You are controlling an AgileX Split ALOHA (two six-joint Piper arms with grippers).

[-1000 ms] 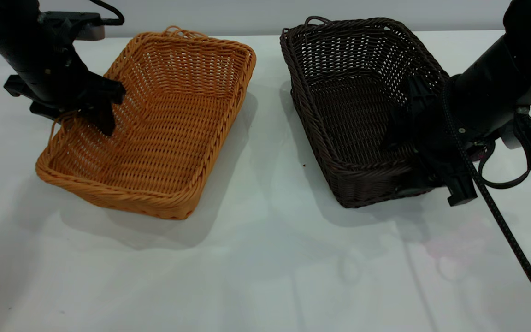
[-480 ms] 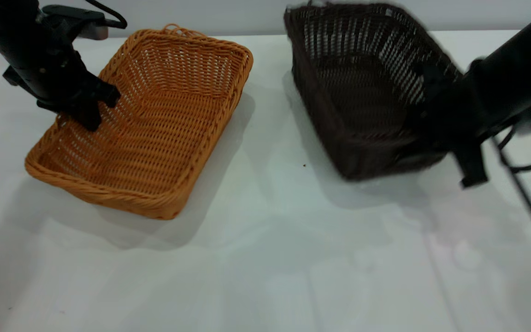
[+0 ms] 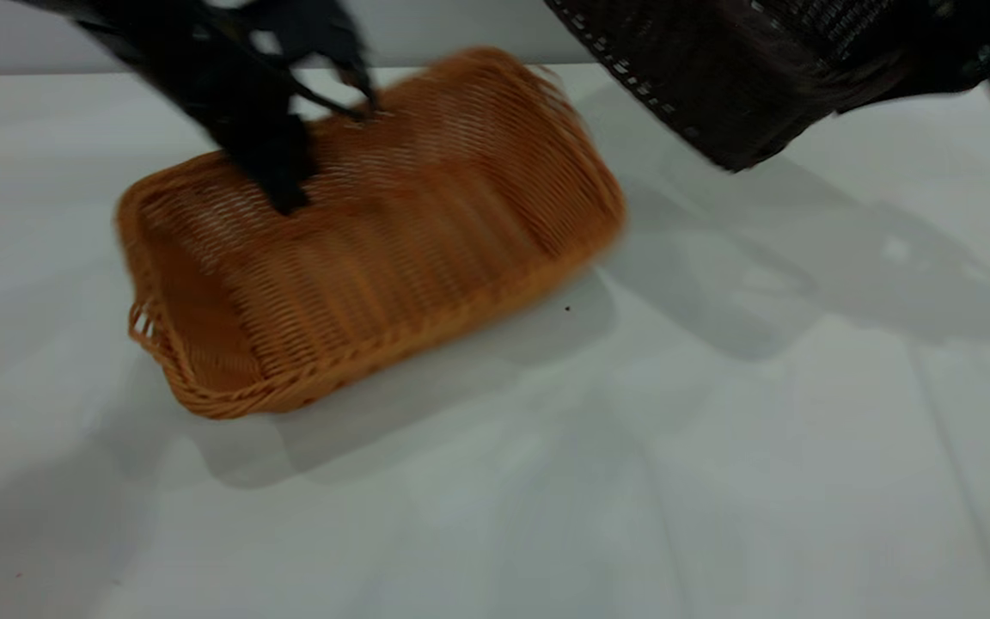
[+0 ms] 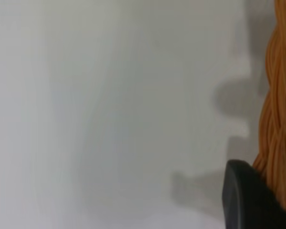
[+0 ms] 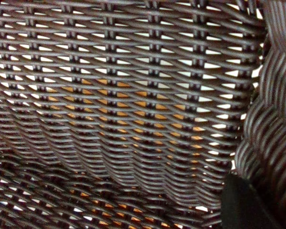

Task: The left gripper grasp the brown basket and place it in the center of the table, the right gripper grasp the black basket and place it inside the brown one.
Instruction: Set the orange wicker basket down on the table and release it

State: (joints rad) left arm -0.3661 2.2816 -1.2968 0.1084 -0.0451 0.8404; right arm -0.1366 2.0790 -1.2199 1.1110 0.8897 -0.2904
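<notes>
Your left gripper (image 3: 289, 193), fingers pinching the brown basket's (image 3: 426, 223) far rim, steers it across the counter (image 3: 718, 473), while your right gripper (image 5: 250, 202) pinches the black basket (image 3: 718, 77) aloft, clearing room.

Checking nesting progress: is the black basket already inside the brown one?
No. In the exterior view the black basket hangs in the air beside the brown basket, apart from it.

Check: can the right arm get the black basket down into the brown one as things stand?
Probably not yet. The right gripper holds the black basket lifted at the far right, but the left gripper grips the brown basket's rim, and that basket appears mid-move.
</notes>
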